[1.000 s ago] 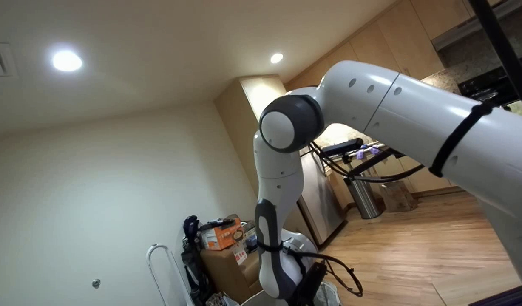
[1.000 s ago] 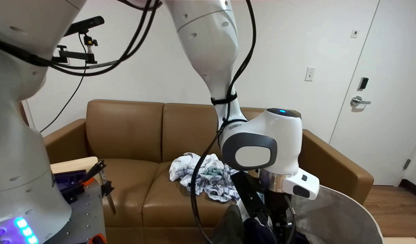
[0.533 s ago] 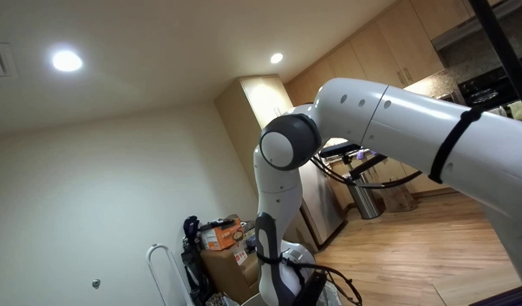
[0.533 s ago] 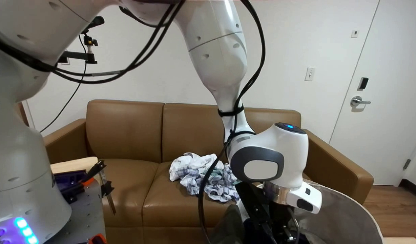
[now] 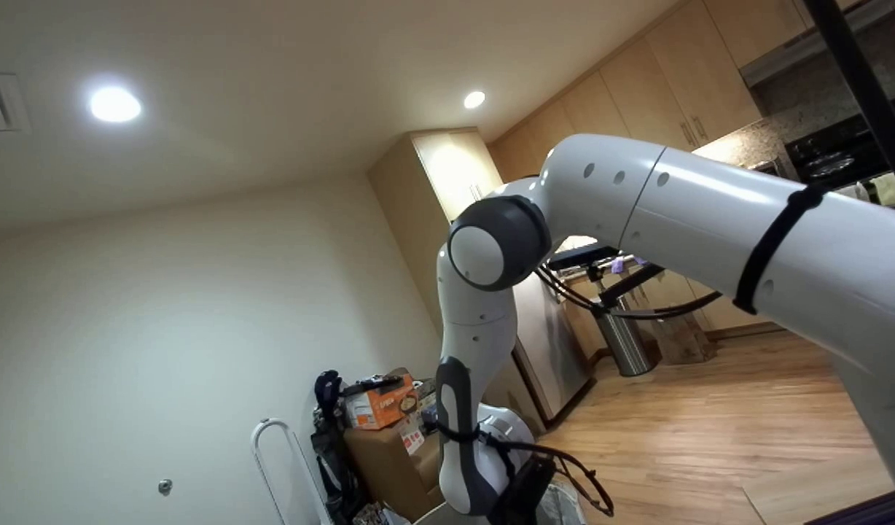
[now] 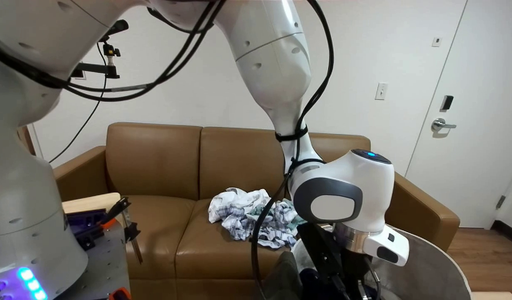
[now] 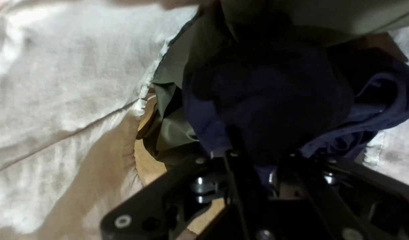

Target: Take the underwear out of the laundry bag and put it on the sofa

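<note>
The laundry bag (image 6: 427,262), light grey and wide-mouthed, stands in front of the sofa (image 6: 156,166). My gripper (image 7: 264,158) reaches down into it, beneath the white hand. In the wrist view a bunched navy cloth (image 7: 204,116) lies around and beyond the fingers, and some of its blue shows between them. The fingertips sink into dark cloth and shadow, so whether they pinch it is hidden. Olive-green cloth (image 7: 311,20) lies beside the navy one; pale bag lining (image 7: 74,83) fills the left. I cannot tell which cloth is the underwear.
A crumpled heap of white and plaid cloth (image 6: 256,216) rests on the sofa seat. Olive cloth (image 6: 283,275) hangs at the bag's left side. Black cables (image 6: 260,246) loop beside the arm. A clamp (image 6: 131,229) sticks out at the robot's base plate (image 6: 101,266).
The arm has come down lower over the bag, then shifted a little to the right in an exterior view. The heap on the sofa has stayed in place.
</note>
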